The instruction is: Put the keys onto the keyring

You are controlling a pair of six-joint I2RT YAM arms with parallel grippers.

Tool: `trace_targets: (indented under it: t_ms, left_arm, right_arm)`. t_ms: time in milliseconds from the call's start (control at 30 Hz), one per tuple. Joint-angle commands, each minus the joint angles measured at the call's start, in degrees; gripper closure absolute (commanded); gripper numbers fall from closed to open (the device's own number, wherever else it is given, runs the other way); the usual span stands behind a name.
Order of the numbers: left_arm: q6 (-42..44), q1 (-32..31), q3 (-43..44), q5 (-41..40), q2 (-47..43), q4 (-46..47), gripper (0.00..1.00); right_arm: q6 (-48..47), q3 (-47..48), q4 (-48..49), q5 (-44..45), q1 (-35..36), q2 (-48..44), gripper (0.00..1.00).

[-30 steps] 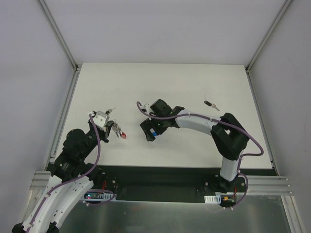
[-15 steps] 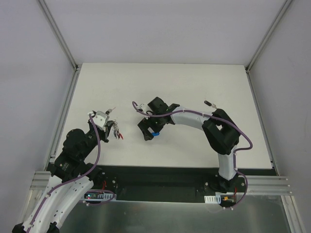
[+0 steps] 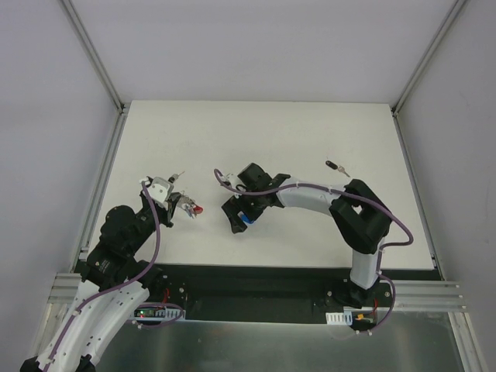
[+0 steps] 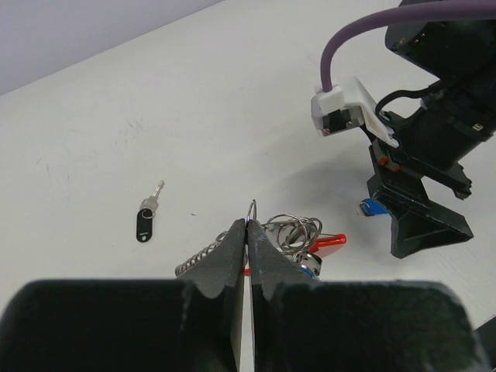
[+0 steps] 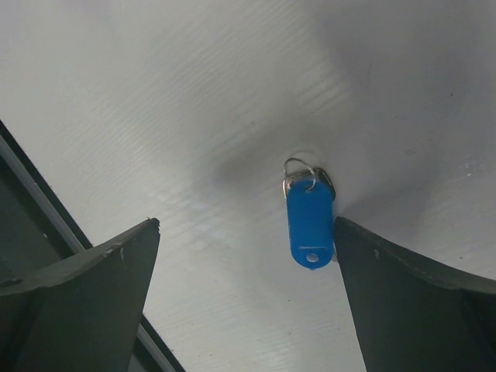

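In the overhead view my left arm rises from the lower left corner, elbow bent, and its wrist reaches toward the middle left of the table. The left claw point(image 3: 186, 204) is clenched on a thin wire ring of the keyring point(image 3: 194, 209). In the left wrist view the two fingers meet at centre frame with the ring pinched at their tips. The rest of the keyring point(image 4: 293, 235), with its silver loops, a short chain and a red plastic piece, hangs just to the right.

My right arm comes up from the lower right, folds at the elbow and stretches left across the centre. Its wrist points down and the right claw point(image 3: 239, 219) is released. In the right wrist view the fingers stand wide apart over the surface. The blue key point(image 5: 311, 221) lies flat between them, right of centre, close against the right finger.

A black key point(image 3: 334, 165) lies alone toward the upper right of the overhead view, well apart from both claws. Nothing lies between the two claws.

The table point(image 3: 310, 132) is plain white and faintly scuffed. Pale grey walls point(image 3: 256, 46) close it in, and metal frame posts point(image 3: 91, 54) run up the corners.
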Motion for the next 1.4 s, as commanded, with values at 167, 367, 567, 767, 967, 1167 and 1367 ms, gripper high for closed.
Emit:
trace_targets:
  t_ms: [167, 367, 567, 767, 967, 1167, 1367]
  left_arm:
    - [-0.96, 0.84, 0.56, 1.43, 0.17, 2.77, 1.0]
    - [-0.96, 0.93, 0.56, 1.78, 0.43, 2.77, 1.0]
    - [-0.96, 1.02, 0.39, 1.52, -0.1, 2.77, 1.0]
    - [-1.04, 1.11, 0.39, 1.43, -1.76, 2.77, 1.0]
    - [-0.69, 1.2, -0.32, 2.75, -4.22, 4.0, 1.0]
    - [-0.69, 1.64, -0.4, 3.1, -4.23, 4.35, 1.0]
    - [-0.69, 2.08, -0.32, 3.98, -3.53, 4.44, 1.0]
  right_arm:
    - [4.98, -3.04, -2.6, 2.76, 2.35, -5.37, 0.06]
    - [-5.98, 5.56, -11.46, 5.49, 0.77, -3.97, 0.18]
    - [-18.57, 17.25, -23.32, 3.56, -0.99, 1.48, 0.34]
    - [-28.51, 24.54, -31.42, 1.36, -0.82, 6.84, 0.49]
    - [-29.39, 28.42, -31.87, 0.57, -0.73, 11.05, 0.61]
    - [-28.43, 32.02, -31.61, -0.84, -0.64, 14.67, 0.66]
    - [-28.51, 33.69, -31.78, -1.89, -0.55, 17.13, 0.73]
